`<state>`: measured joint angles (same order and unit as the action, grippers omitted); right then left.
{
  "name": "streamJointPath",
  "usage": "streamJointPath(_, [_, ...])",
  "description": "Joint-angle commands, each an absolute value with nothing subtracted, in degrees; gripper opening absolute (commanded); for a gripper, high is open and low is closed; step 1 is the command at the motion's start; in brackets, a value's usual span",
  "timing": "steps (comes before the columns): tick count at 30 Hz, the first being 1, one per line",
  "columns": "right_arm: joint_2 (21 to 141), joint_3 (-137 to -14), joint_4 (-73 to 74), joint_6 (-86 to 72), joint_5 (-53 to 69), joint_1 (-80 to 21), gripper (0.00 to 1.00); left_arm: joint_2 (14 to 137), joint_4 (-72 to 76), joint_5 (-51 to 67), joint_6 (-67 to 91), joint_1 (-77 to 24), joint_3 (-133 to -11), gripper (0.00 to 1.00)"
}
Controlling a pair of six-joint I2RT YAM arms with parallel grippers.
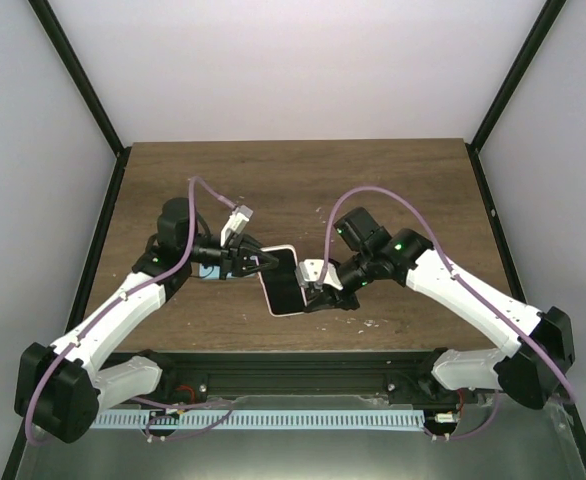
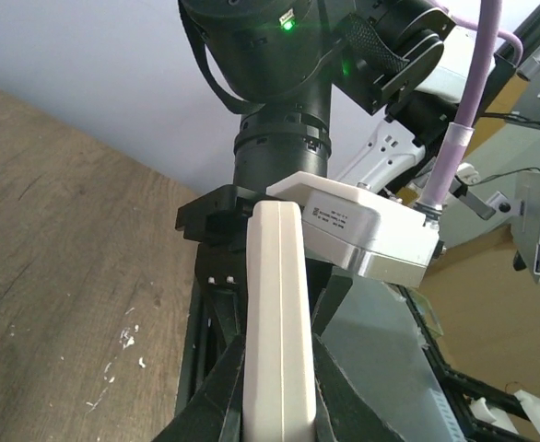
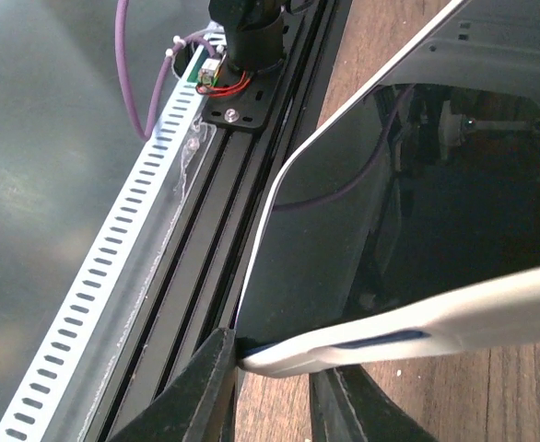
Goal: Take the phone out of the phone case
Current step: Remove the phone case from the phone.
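The phone (image 1: 282,279), dark screen up, sits in a white case (image 1: 295,309) and is held by my left gripper over the table's middle. My left gripper (image 1: 256,262) is shut on its far-left end. In the left wrist view the case's white edge (image 2: 277,313) runs up between the black fingers (image 2: 217,396). My right gripper (image 1: 318,290) is closing on the right side. In the right wrist view its fingers (image 3: 210,387) are around the case's white rim (image 3: 417,331) at a corner, below the dark screen (image 3: 390,212).
The wooden table (image 1: 393,190) has white scuff marks near its front edge (image 1: 378,323). A black rail (image 1: 303,365) and a white slotted strip (image 1: 273,418) run along the near side. Purple cables (image 1: 373,195) loop over both arms.
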<state>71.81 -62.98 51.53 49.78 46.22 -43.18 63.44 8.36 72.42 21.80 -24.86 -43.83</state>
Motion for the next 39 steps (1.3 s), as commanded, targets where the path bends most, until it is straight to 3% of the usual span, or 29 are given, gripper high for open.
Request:
streamJointPath(1, [72.1,-66.3,51.1,55.7,44.9,-47.8,0.2,63.8,8.5,69.5,21.3,-24.9,-46.1,0.0])
streamJointPath(21, [74.1,-66.1,46.0,55.2,36.9,-51.5,0.14,64.9,7.7,71.1,21.4,-25.9,-46.7,0.0])
streamJointPath(29, [75.1,-64.8,38.3,54.0,41.6,-40.6,0.14,64.5,7.7,72.7,21.1,-27.6,-46.7,0.0])
streamJointPath(39, [77.7,-61.3,26.1,46.9,48.2,-35.9,0.17,64.3,8.8,73.6,22.0,-28.0,-46.5,0.0])
